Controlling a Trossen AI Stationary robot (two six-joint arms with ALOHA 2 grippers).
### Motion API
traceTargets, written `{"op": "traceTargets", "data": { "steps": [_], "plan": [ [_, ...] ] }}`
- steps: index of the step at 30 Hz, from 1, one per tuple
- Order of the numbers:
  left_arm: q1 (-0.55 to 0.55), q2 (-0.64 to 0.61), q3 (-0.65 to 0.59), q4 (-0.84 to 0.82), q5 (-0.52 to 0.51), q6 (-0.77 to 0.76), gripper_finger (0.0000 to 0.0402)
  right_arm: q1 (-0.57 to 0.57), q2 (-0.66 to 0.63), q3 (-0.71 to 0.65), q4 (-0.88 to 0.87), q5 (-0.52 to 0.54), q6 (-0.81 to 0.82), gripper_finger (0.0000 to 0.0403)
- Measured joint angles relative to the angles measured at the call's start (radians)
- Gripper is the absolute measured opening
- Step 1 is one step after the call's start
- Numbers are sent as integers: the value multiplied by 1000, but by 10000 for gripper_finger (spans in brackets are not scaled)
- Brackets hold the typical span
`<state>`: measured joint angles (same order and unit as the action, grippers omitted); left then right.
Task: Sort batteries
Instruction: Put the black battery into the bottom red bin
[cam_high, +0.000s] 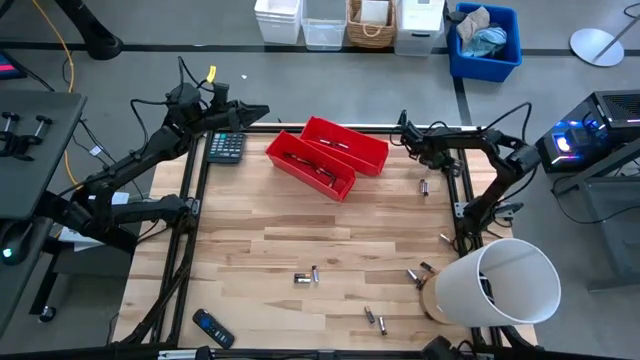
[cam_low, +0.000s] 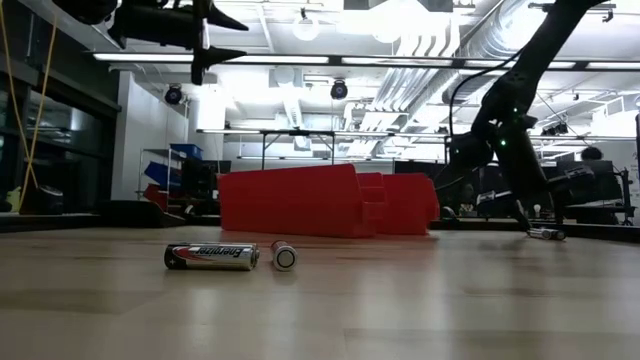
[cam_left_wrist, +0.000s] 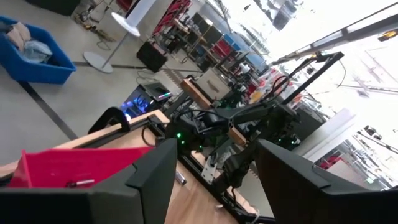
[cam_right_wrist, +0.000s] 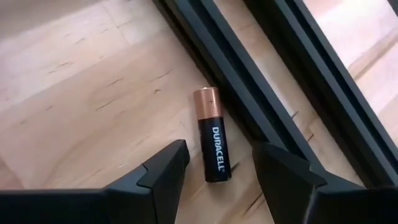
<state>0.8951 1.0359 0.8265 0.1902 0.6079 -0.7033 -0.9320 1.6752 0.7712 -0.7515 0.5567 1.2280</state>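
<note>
While its fingers (cam_right_wrist: 163, 167) are spread, the right gripper (cam_right_wrist: 217, 171) is held over a battery (cam_right_wrist: 212, 143) lying by the frame rail (cam_right_wrist: 249, 93), at centre frame; red bins (cam_high: 325, 155) wait upper-centre, left gripper (cam_high: 255, 113) parked agape.

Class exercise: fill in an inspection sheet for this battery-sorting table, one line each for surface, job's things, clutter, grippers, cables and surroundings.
Surface: wooden table, black frame rails along its edges.
Job's things: two red bins at the far middle, some batteries already inside; loose batteries scattered on the near half; a Duracell battery lying beside the right rail.
Clutter: calculator at the far left, remote at the near left, white bucket standing upright at the near right.
Grippers: left gripper open, raised near the calculator; right gripper open, straddling the Duracell battery.
Cables: yellow cable on the floor, left.
Surroundings: blue crate, white boxes and a basket beyond the table.
</note>
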Motion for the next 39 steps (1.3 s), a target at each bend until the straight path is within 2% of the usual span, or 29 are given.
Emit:
{"op": "traceTargets", "data": {
  "steps": [5,8,11,18,22,24,31,33,37,39],
  "plan": [
    [0,0,0,-31,-5,16,210,-50,7,-1,45,-48,-69,188],
    [0,0,0,-39,-11,16,210,-39,8,-14,72,-40,-83,179],
    [0,0,0,-38,-13,11,210,-24,5,-46,144,-34,-114,152],
    [0,0,0,-37,-13,-27,210,35,5,-82,216,3,-80,40],
    [0,0,0,-36,-13,-33,210,82,4,-88,207,27,-75,40],
    [0,0,0,-29,-13,-54,210,121,-11,-87,186,2,-41,40],
    [0,0,0,65,-13,-159,210,230,-205,-94,92,-233,-20,40],
    [0,0,0,102,-13,-184,210,242,-285,-93,83,-218,-3,40],
    [0,0,0,155,-13,-213,210,255,-434,-92,45,-122,2,39],
    [0,0,0,171,-13,-223,210,260,-506,-92,48,-118,2,39]
  ]
}}
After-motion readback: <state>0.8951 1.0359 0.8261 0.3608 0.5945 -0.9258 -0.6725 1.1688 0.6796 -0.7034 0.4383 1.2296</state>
